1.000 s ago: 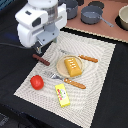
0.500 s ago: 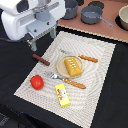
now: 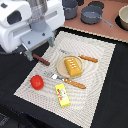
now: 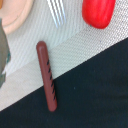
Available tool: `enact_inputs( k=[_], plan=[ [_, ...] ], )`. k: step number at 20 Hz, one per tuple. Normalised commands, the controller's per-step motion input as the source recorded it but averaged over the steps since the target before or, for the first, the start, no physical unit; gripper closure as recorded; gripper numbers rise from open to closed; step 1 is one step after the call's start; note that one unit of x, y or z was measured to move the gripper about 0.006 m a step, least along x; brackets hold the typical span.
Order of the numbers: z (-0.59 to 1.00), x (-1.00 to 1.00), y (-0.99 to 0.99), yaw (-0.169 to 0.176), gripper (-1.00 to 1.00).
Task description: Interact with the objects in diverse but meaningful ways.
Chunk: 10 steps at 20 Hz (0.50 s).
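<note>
Over the placemat's (image 3: 100,75) edge the arm has swung up above the sausage (image 4: 46,75), likely the next pick, its pincer spread wide open.

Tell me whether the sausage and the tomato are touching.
Apart. The wrist view shows bare placemat between the sausage and the tomato.
</note>
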Motion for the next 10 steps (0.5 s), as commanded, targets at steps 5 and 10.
enact_inputs(
  k=[5, 10],
  plan=[
    [-0.38, 0.24, -0.41, -0.037, -1.00],
    [-0.45, 0.10, -0.38, -0.031, -1.00]
  ],
)
